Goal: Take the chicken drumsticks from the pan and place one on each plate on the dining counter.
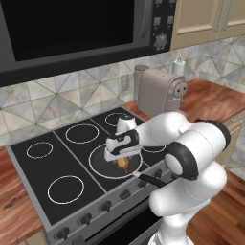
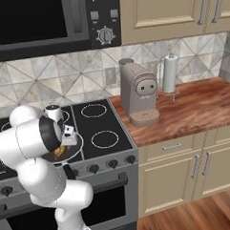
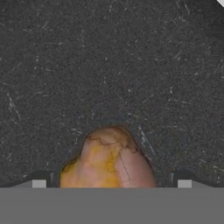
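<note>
drumstick (image 3: 107, 159) between fingers (image 3: 39, 180) — over pan (image 3: 109, 65)

A golden-brown chicken drumstick (image 3: 108, 159) lies on the pan's (image 3: 109, 65) dark scratched floor, between the two finger tips (image 3: 39, 181) at the lower edge

Even, diffuse rendered lighting, moderately bright; soft shadow beneath the arm on the stove top (image 1: 72, 158). Coarse, slightly blurred textures; no glare, no edge distortion.
</note>
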Tool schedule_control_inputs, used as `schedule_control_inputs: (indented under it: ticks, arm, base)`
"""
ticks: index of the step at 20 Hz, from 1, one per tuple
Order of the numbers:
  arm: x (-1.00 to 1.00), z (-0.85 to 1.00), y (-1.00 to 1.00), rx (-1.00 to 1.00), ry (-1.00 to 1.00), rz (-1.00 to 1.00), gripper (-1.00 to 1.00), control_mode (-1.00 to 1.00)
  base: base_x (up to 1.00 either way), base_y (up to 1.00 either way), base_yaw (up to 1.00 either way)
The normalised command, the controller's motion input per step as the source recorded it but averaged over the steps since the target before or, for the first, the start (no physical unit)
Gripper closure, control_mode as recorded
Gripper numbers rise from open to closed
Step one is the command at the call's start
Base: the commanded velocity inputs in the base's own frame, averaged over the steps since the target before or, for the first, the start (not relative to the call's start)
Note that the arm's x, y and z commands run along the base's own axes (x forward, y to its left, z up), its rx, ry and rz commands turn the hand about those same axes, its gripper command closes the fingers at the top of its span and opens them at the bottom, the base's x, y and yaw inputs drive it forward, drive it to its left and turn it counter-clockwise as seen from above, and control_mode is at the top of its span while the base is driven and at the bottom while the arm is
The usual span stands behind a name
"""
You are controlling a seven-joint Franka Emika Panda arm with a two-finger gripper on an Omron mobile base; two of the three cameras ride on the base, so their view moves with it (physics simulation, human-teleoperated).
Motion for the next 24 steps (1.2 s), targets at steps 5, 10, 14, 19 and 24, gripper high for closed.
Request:
schedule_control_inputs:
  ticks: [5,10,14,19,24]
  arm:
    - [-0.01,-0.08,0.0,0.0,0.0,-0.19,-1.0,-1.0]
    - [-0.01,-0.18,0.02,0.0,0.0,-0.17,-1.0,-1.0]
    - [-0.08,-0.31,0.06,0.0,0.0,-0.13,1.0,-1.0]
    - [-0.18,-0.29,0.0,0.01,0.0,-0.04,1.0,-1.0]
    - [-0.36,0.24,0.0,0.1,-0.1,0.0,1.0,-1.0]
  base:
    - [0.0,0.0,0.0]
    - [0.0,0.0,0.0]
    - [0.0,0.0,0.0]
    - [0.0,0.0,0.0]
    - [0.0,0.0,0.0]
